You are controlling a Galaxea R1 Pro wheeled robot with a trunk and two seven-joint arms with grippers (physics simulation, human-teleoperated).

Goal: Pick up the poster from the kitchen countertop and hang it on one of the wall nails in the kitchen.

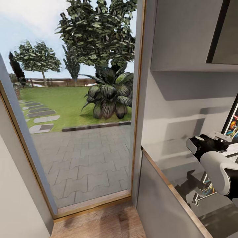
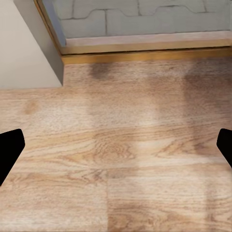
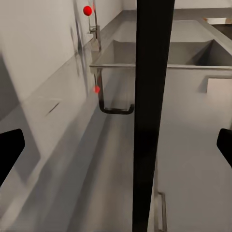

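Observation:
The poster (image 1: pixel 233 125) stands upright on the steel countertop (image 1: pixel 165 155), at the head view's right edge, showing its black frame and colourful figures. My right gripper (image 1: pixel 222 138) reaches to it over the countertop. In the right wrist view the poster's black frame (image 3: pixel 152 116) rises edge-on between the two fingertips of the right gripper (image 3: pixel 116 154), which is open, both tips clear of the frame. My left gripper (image 2: pixel 116 154) hangs open over the wood floor (image 2: pixel 116 121) with nothing between its fingers. The wall nails are in view near the tap in the right wrist view.
A tall glass door (image 1: pixel 82 132) onto a paved garden takes up the left of the head view, its sill (image 2: pixel 145 48) near my left hand. Behind the poster lie the sink (image 3: pixel 193 53) and chrome tap (image 3: pixel 95 34). A dark upper cabinet (image 1: pixel 224 33) hangs above the countertop.

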